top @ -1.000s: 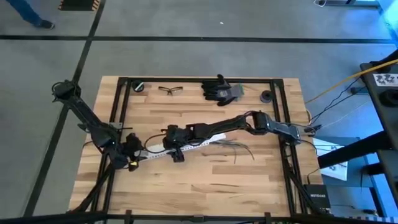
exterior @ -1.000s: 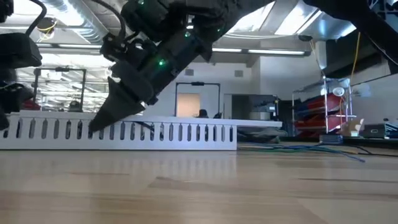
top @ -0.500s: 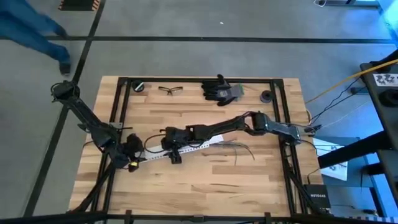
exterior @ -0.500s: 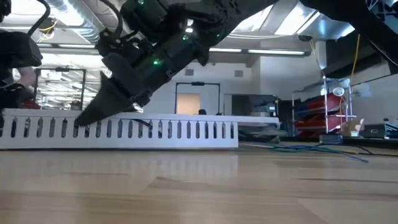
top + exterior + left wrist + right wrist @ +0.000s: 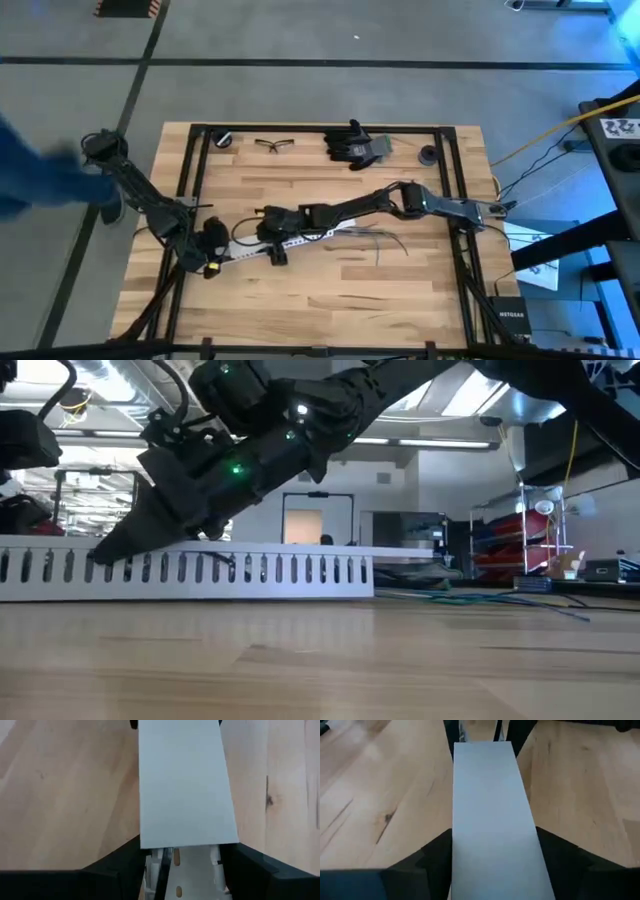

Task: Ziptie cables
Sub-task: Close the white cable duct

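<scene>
A long white slotted cable duct [image 5: 285, 240] lies on the wooden surface [image 5: 400, 290] and serves as the landmark here. The left pincer [image 5: 212, 254] sits at the duct's left end, its dark fingers [image 5: 117, 865] on either side of the channel and closed against its walls. The right pincer [image 5: 268, 232] is farther along the same duct toward its middle, with its fingers [image 5: 435, 855] straddling the flat white cover, clamped on it. In the low view one dark strand shows through the duct's slots; what else lies inside cannot be told. The cables [image 5: 378, 236], thin dark and greenish wires, lie loose on the surface just beyond the duct's right end, under the right arm. Safety glasses [image 5: 273, 145] and black gloves [image 5: 355, 145] lie well behind the duct, at the far edge.
</scene>
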Controlling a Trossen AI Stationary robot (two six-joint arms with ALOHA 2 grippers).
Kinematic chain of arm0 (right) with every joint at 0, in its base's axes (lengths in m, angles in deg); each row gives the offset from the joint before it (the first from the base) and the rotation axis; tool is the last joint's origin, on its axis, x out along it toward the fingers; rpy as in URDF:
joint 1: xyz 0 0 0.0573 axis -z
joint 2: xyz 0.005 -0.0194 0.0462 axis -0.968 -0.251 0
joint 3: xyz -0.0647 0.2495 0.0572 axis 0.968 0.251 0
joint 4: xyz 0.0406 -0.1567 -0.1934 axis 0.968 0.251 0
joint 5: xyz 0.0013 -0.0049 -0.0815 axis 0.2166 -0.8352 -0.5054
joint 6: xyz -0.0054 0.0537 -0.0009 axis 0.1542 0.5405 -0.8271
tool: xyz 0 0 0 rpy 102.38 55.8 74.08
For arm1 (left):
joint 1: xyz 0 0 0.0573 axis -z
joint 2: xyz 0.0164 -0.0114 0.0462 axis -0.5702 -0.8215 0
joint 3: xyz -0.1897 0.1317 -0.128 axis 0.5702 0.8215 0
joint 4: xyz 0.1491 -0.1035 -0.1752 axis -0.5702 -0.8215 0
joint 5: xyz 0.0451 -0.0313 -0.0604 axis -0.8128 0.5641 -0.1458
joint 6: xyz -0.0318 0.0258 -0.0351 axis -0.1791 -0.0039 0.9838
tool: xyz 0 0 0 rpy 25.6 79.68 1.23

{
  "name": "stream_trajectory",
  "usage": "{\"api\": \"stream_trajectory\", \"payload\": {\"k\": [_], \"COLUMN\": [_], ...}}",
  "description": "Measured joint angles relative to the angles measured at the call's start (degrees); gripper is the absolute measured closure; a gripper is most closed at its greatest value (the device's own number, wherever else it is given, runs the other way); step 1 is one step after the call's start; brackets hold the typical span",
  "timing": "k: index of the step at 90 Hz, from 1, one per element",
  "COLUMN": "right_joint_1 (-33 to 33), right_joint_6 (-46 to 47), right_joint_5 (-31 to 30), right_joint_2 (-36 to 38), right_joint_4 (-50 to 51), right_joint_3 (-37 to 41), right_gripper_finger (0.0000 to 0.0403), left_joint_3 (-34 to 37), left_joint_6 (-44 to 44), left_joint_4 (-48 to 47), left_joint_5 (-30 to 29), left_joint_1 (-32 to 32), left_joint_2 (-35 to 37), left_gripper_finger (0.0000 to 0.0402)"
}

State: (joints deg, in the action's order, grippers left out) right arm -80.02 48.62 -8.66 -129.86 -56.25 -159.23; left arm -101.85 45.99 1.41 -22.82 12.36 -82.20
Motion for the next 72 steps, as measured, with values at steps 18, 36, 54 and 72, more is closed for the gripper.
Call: {"api": "stream_trajectory", "payload": {"k": [18, 36, 54, 72], "right_joint_1": [0.0, 0.0, 0.1, 0.1], "right_joint_6": [0.3, 0.0, 0.0, -0.1], "right_joint_5": [-0.8, -0.8, -1.2, -0.8], "right_joint_2": [0.0, 0.0, 0.0, 0.0], "right_joint_4": [2.1, 2.4, 2.3, 3.1], "right_joint_3": [-0.4, -0.4, -0.4, -0.4], "right_gripper_finger": [0.0159, 0.0160, 0.0161, 0.0161], "left_joint_3": [0.0, 0.0, -2.5, -9.8], "left_joint_6": [0.5, 0.7, 0.5, 4.4], "left_joint_4": [0.3, -0.1, -5.9, -18.6], "left_joint_5": [-0.2, 0.3, 7.3, 9.7], "left_joint_1": [-0.1, -1.6, -5.1, -3.8], "left_joint_2": [-0.1, -0.1, 0.6, 2.1], "left_gripper_finger": [0.0194, 0.0169, 0.0128, 0.0131]}}
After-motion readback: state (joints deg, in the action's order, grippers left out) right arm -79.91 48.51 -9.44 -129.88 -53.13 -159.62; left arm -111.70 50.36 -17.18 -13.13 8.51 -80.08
